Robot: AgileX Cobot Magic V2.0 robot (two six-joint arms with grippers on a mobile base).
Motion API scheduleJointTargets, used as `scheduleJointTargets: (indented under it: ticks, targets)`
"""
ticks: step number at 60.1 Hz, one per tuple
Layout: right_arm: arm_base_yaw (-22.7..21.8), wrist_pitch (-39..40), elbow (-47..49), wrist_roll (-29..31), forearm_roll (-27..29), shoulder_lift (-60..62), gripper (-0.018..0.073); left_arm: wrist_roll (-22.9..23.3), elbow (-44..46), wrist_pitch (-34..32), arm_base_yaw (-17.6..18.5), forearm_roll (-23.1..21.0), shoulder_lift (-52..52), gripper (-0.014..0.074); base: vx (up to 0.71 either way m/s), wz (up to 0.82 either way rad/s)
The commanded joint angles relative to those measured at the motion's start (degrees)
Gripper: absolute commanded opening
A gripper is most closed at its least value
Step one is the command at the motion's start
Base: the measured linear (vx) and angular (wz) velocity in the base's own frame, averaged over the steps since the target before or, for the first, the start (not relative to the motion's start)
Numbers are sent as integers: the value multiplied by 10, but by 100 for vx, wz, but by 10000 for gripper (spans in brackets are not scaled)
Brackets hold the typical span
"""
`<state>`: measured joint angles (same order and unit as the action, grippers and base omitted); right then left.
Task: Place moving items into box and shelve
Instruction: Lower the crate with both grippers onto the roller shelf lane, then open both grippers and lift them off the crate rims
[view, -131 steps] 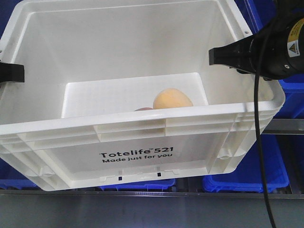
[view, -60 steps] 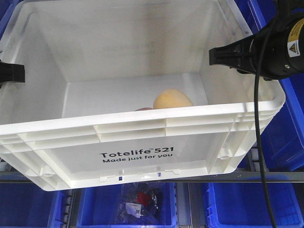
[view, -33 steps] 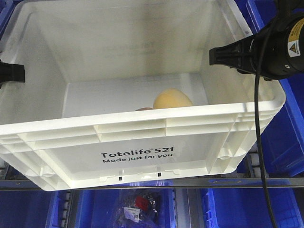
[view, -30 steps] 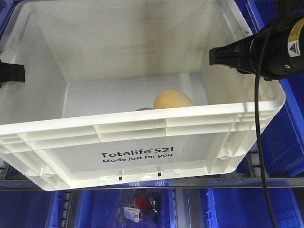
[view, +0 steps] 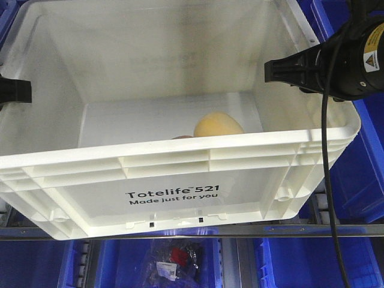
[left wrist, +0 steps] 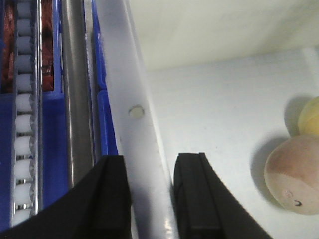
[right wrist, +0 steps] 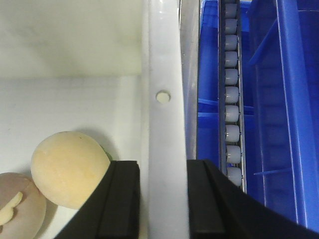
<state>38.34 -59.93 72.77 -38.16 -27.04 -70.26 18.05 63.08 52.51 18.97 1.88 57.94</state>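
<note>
The box (view: pixel 180 159), a white crate printed "Totelife 521", hangs off the ground between both arms. My left gripper (view: pixel 13 91) is shut on its left rim (left wrist: pixel 132 89), one finger (left wrist: pixel 112 199) outside and one inside. My right gripper (view: pixel 288 71) is shut on the right rim (right wrist: pixel 162 74) in the same way. Both moving items lie on the box floor. The yellow-orange one (view: pixel 218 125) (right wrist: pixel 70 169) (left wrist: pixel 310 115) is near the right wall. The pinkish-beige one (left wrist: pixel 293 174) (right wrist: pixel 17 204) touches it and barely peeks over the front rim (view: pixel 182 137).
Blue plastic bins (view: pixel 354 156) fill the shelving behind and below the box. A metal shelf rail (view: pixel 252 230) runs under the box, and roller tracks (left wrist: pixel 25 124) (right wrist: pixel 232 99) flank it. A bag of small red and black parts (view: pixel 174 261) lies in a lower bin.
Since the earliest frame the shelf rails and blue bins behind the box have shifted in view. The box, the fruits and both holds stay the same. Over the last half second almost nothing differs.
</note>
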Motion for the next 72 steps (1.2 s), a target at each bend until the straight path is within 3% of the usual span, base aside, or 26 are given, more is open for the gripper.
scheduleJointTargets:
  ticks: [1,13,30,41,49,62,72]
  targets:
    - [-2,81,24,2,-72,14,71,-24,20,-118,3,-2,-14,104,0,0]
    - [-2,119,24,-76,-112,-32,71,-30,20,-154,3,68,26,104,0,0]
    - [-2,147,24,-194,-233,-140,71,45,20,-220,3,211,129,107,0,0]
    - [-2,166,24,-211,-253,-186,90,81,20,-247,3,241,184,125,0,0]
    - [-2,182,24,-202,-231,-189,187,81,20,-247,3,237,194,243,0,0]
    - [-2,186,25,-187,-234,-175,468,80,21,-244,3,235,177,545,0,0]
    - [1,187,27,-174,-231,-140,613,80,21,-230,4,218,143,645,0,0]
